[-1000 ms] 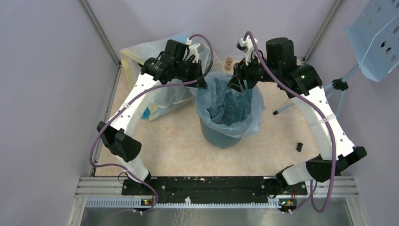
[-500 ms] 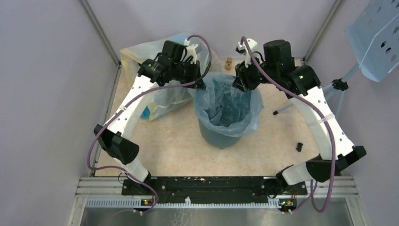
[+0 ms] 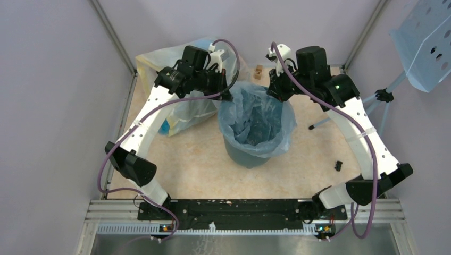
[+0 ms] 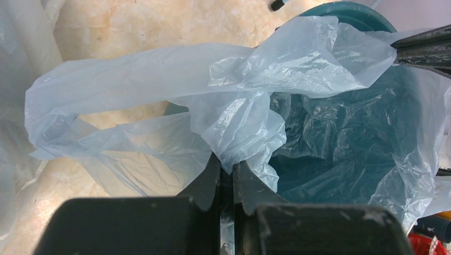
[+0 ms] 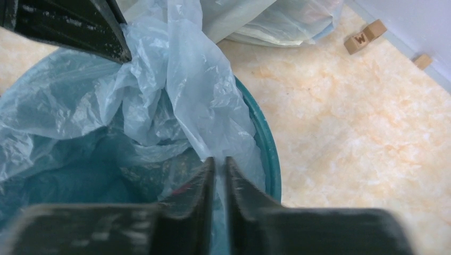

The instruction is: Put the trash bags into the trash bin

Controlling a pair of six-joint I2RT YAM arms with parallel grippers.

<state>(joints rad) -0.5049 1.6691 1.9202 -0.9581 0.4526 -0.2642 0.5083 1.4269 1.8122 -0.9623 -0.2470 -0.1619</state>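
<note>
Underneath everything, a beige marbled table (image 3: 197,159). At its far left corner, slumped against the wall, a large yellowish translucent bag (image 3: 154,61) with blue items inside.

Upright near the middle of the table, the dark teal trash bin (image 3: 247,156). Inside it and spilling over the rim all round, the pale-blue trash bag (image 3: 255,114): crinkled, mouth open upward, bulk sunk down into the bin, near edge folded over the outside wall. On the far left side, a loose loop of the film outside the rim, over bare table and just beside the yellowish bag.

At the far left of the rim, the left gripper (image 4: 226,164), jaws pressed together on a bunched fold of the trash bag. At the far right of the rim, the right gripper (image 5: 216,162), jaws drawn in to a thin slit with a sheet of the film running down between them, so clamped on that bag as well. Both grippers above the bin's mouth, near each other but apart.

Behind the bin on the table, a small wooden block (image 5: 364,37) marked W, a smaller one (image 5: 423,61) near the wall. Well off to the right, a tiny black piece (image 3: 338,165), too small to name, possibly a clip.
</note>
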